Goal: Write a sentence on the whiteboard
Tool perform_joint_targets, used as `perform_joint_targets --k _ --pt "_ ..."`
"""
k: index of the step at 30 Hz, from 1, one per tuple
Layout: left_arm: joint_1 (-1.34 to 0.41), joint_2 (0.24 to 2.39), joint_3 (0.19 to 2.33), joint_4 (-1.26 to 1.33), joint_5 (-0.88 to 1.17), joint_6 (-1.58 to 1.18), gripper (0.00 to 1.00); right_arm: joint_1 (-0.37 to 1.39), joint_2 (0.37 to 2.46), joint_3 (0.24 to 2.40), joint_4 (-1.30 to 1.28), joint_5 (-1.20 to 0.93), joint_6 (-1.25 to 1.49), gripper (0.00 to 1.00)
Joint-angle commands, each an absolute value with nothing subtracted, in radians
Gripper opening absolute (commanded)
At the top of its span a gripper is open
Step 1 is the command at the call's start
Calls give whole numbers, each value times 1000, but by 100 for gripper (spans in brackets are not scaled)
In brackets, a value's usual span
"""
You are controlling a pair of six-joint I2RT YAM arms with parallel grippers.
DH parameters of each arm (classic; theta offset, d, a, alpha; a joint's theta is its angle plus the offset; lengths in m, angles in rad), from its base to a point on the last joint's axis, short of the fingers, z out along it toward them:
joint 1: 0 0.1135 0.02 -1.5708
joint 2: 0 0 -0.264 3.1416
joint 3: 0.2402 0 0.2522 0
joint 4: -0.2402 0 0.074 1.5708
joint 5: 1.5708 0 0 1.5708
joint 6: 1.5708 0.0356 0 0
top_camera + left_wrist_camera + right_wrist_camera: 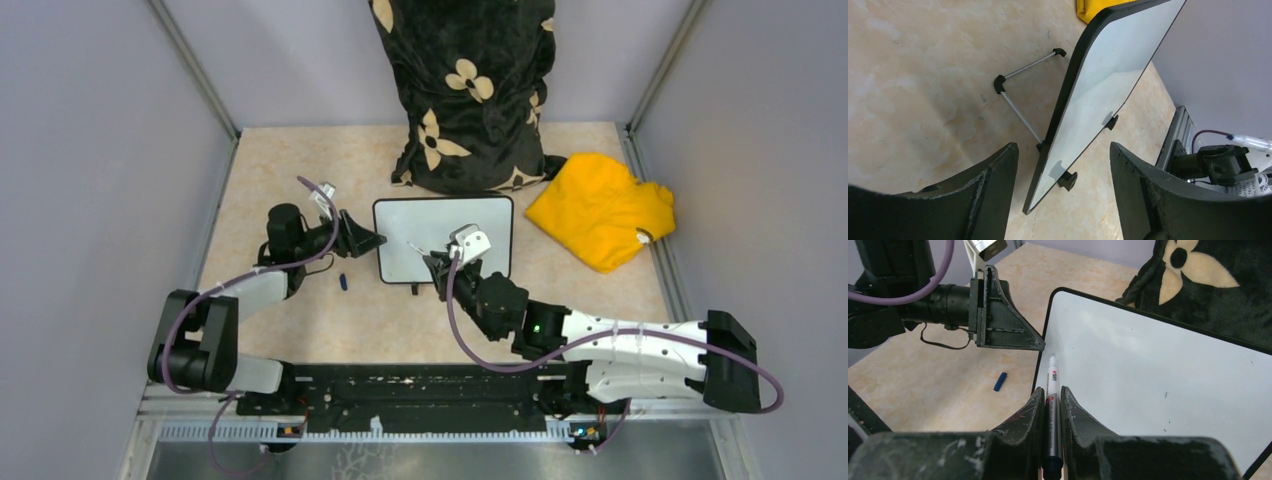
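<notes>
Whiteboard (443, 238) tilted | right hand (1052, 396) clamped on marker (1052, 376), tip over board | left hand (366, 241) spread wide, beside board's left edge

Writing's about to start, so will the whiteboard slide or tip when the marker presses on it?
The whiteboard looks thin, stiff and probably light, so it may slide. It sits raised on small feet and a wire stand, so pressure near an edge might rock it. The left gripper is open at its edge, not clamping.
</notes>
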State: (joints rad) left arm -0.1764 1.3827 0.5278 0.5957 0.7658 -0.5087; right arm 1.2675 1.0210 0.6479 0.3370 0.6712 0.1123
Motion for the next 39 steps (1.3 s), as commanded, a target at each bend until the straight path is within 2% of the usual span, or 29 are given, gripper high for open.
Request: perform_joint_targets --k 1,7,13,39 --pt "-147 1421 541 620 855 -421 72 1267 970 651 389 632 100 0" --pt "-126 1470 476 871 975 -433 72 1267 917 606 405 620 95 0" --pt "-126 1650 457 1163 1105 -526 63 1267 895 597 399 611 96 0" --pt "-121 1855 446 1330 1092 -522 43 1267 973 655 376 596 113 0"
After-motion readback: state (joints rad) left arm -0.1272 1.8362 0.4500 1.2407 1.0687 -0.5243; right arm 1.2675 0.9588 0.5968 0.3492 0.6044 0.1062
